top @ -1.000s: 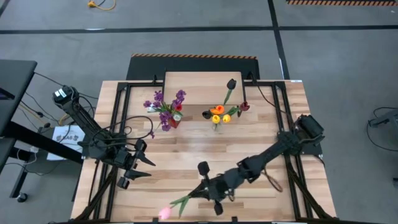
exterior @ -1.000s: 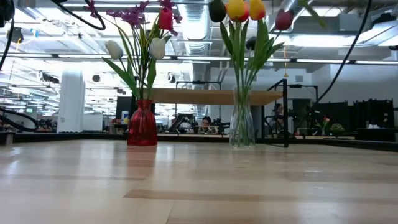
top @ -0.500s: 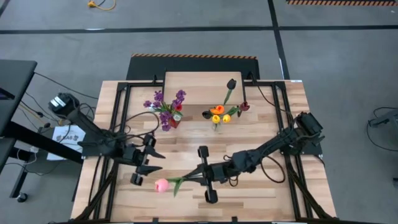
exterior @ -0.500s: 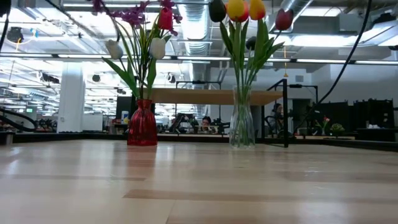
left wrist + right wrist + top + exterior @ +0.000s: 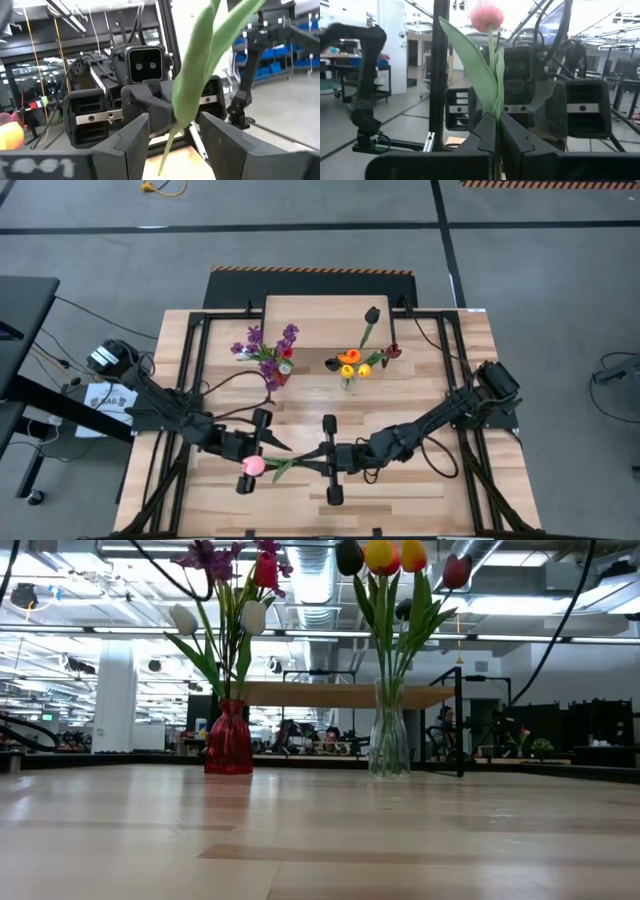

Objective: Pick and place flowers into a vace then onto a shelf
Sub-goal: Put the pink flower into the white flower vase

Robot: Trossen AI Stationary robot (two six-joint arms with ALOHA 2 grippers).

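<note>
A pink tulip [image 5: 253,466] on a long green stem hangs above the table's near middle, with my right gripper [image 5: 305,461] shut on its stem. My left gripper [image 5: 278,455] faces it from the table's left. It is open, with one finger on each side of the stem and leaf [image 5: 192,95], apart from them as far as shows. The pink head [image 5: 486,15] lies past the left fingers. A red vase [image 5: 280,375] with purple sprigs and a clear vase [image 5: 347,375] with tulips stand in front of the shelf [image 5: 320,320]. Neither gripper shows in the low view. My right gripper pinches the tulip's green stem [image 5: 496,131] between its two fingers, well below the head and just under the leaves. The fingers come about level from the table's right and lie along the stem. The tulip is lifted clear of the table, its head toward my left arm.
The red vase [image 5: 229,740] and the clear vase [image 5: 389,745] stand on the tabletop, with the shelf [image 5: 345,695] on thin black legs behind them. Black frame rails [image 5: 190,380] run along the table's sides. Bare planks [image 5: 400,500] lie near the front edge.
My right gripper has swung the tulip up from the table's near edge toward my left arm; its head has gone farther from that edge. My left gripper has moved toward the table's right and rolled, and its open fingers now stand on either side of the stem.
</note>
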